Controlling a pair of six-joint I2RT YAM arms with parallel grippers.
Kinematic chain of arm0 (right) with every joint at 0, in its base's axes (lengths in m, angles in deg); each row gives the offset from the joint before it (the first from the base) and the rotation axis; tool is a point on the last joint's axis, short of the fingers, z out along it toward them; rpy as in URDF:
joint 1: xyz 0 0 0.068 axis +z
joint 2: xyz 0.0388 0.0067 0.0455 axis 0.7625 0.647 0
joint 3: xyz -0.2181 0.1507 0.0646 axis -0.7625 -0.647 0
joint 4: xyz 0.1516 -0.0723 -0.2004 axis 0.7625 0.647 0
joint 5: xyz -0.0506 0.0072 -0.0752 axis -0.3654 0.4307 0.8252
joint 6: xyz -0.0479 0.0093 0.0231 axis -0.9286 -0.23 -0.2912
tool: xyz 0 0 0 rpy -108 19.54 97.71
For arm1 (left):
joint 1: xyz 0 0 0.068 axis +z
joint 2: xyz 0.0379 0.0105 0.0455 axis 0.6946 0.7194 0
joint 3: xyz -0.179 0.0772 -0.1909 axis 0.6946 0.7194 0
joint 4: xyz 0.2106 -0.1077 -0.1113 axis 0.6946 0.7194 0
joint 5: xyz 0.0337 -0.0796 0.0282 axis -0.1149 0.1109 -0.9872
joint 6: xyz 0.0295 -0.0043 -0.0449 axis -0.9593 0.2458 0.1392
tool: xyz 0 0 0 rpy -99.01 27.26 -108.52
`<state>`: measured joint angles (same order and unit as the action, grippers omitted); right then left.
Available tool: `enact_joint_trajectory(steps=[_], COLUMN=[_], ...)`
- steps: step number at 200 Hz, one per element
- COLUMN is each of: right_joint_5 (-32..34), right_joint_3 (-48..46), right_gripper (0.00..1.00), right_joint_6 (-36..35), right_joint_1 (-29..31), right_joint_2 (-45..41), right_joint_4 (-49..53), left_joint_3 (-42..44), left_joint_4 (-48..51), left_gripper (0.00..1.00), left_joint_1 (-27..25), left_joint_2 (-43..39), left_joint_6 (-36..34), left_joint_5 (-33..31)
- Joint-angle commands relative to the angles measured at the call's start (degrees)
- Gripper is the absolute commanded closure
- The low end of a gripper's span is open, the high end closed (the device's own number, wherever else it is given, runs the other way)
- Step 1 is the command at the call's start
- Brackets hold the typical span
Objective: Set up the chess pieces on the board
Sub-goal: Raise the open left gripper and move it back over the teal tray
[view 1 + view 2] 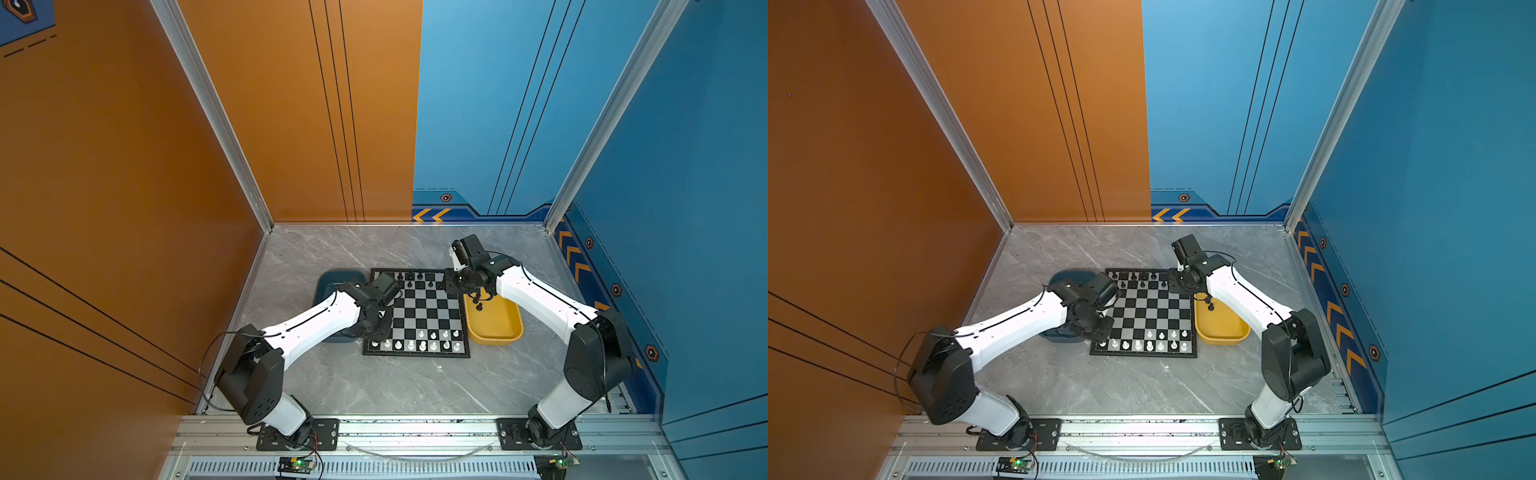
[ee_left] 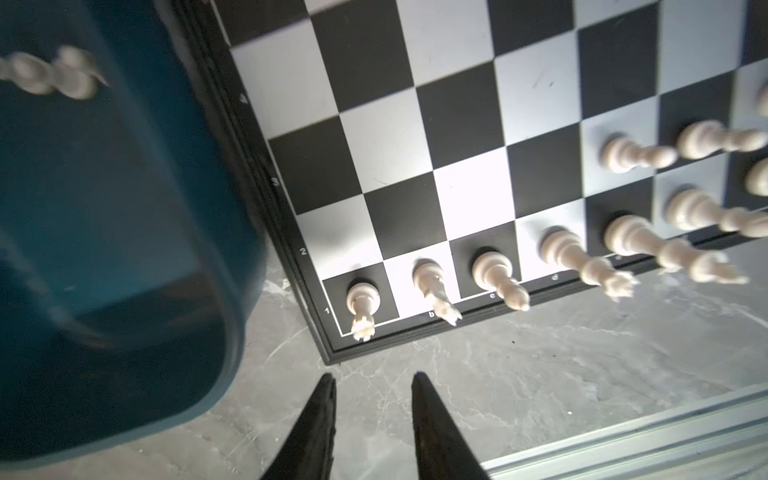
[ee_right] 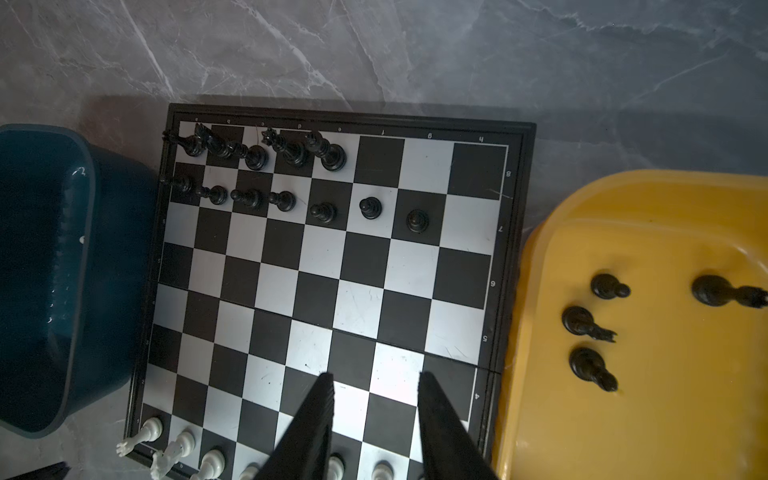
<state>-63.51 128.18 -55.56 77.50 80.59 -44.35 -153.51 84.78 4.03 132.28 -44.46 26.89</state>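
Left gripper [image 2: 372,376] hangs over bare table [image 2: 540,395] just off the board's [image 2: 415,124] near left corner, jaws apart, nothing between them. On that corner square stands a white rook [image 2: 363,303]. The white pieces [image 1: 422,345] fill the row along the near edge, with more in the second row toward the right. Blue tray [image 1: 332,276] sits against the left edge; something white [image 2: 50,75] lies in it, too blurred to name. Over to the right gripper [image 3: 375,376]: above the board, toward its right edge, jaws apart and empty too. Black pieces [image 3: 291,151] line the far edge, five in the back row from the left corner, seven pawns [image 3: 370,208] in front. Yellow tray [image 3: 665,249] lies by the right edge with four loose black pieces [image 3: 584,322] in it.
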Motion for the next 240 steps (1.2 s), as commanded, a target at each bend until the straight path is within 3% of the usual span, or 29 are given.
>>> enact_joint_trajectory(steps=[1, 53, 103, 178, 240], right_joint_5=[0.71, 0.93, 1.16, 1.13, 0.83], right_joint_3=[0.01, 0.12, 0.83, 2.67, 3.51], right_gripper=[0.63, 0.63, 0.63, 0.63, 0.63], right_joint_6=[1.11, 1.85, 2.29, 2.03, 2.01], right_joint_1=[-0.33, -1.61, -3.67, -7.37, -8.48], right_joint_2=[-1.81, -2.22, -2.03, -1.17, 0.15], right_joint_4=[1.31, 1.60, 2.70, 4.65, 5.08], left_joint_3=[-3.43, -7.06, -10.73, -22.85, -25.46], left_joint_4=[3.84, 2.49, -3.86, -6.73, -6.63], left_gripper=[0.64, 0.61, 0.61, 0.63, 0.66], left_joint_1=[1.41, 13.28, 21.40, 23.93, 24.85], left_joint_2=[-4.16, -1.76, 8.62, 25.87, 30.35], left_joint_6=[-0.69, -2.79, -4.22, -6.79, -7.05], left_joint_5=[-4.70, -9.08, -5.84, -4.31, -7.21])
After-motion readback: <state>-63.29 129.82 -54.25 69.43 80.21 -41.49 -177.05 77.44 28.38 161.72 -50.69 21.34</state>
